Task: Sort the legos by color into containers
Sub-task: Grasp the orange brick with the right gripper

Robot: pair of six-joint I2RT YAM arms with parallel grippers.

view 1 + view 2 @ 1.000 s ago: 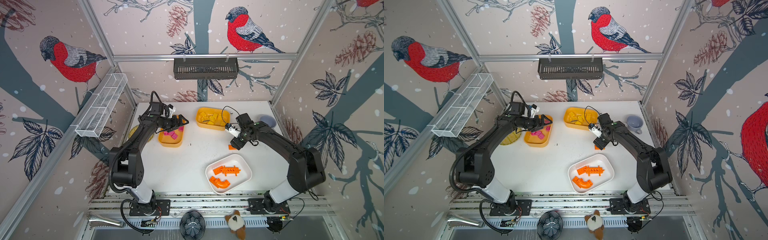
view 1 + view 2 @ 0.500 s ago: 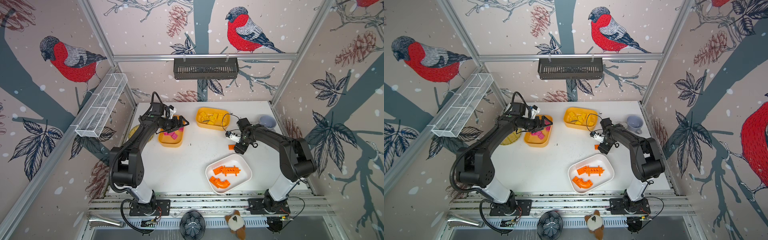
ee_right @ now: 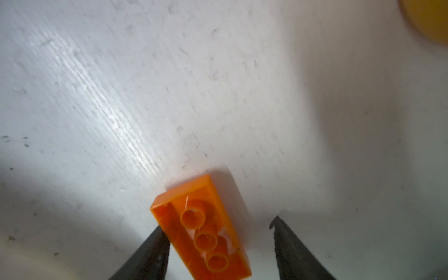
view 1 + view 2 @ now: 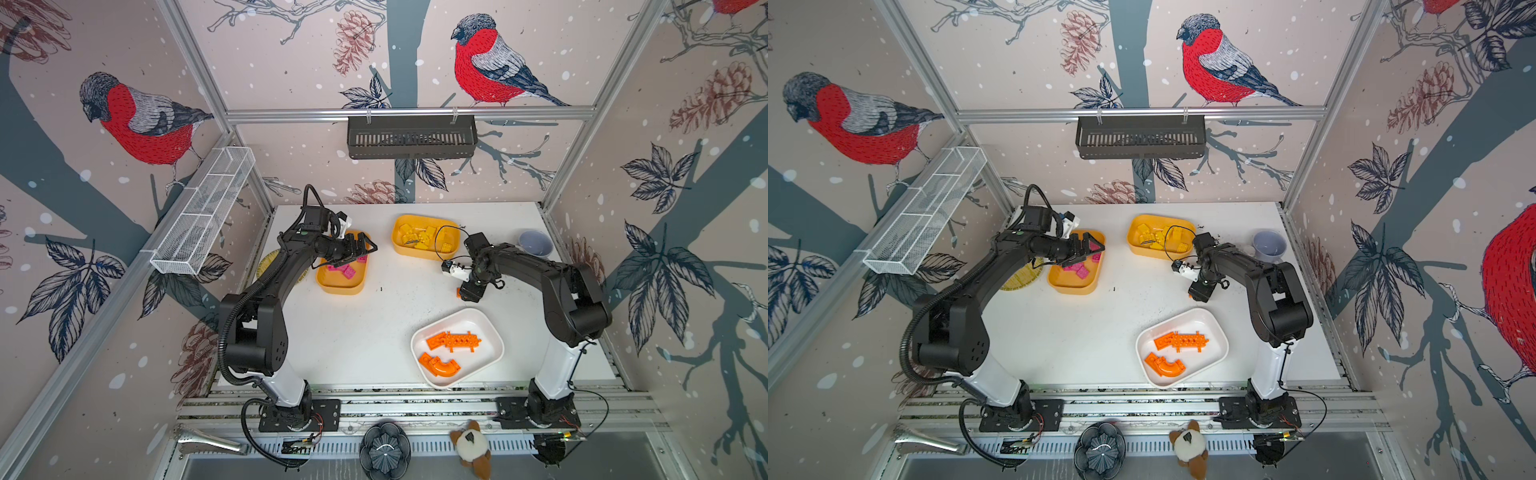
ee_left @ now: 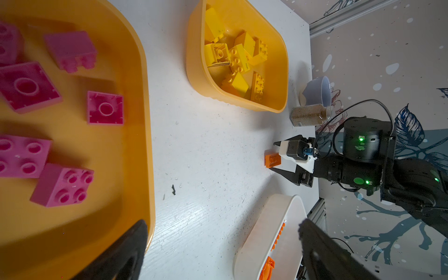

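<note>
White scuffed tabletop (image 4: 353,332) inside bird-papered walls (image 4: 291,62); left claw (image 4: 368,248) gapes, right claw (image 3: 218,224) straddles orange brick (image 3: 201,225), unclamped.

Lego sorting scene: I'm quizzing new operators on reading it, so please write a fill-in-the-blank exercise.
The white tub holds only ___ legos.
The left gripper hovers open over the tub holding ___ legos.
The right gripper straddles the loose brick lying on the ___.
That brick lies hollow side ___.
Missing words: orange; pink; table; up.
</note>
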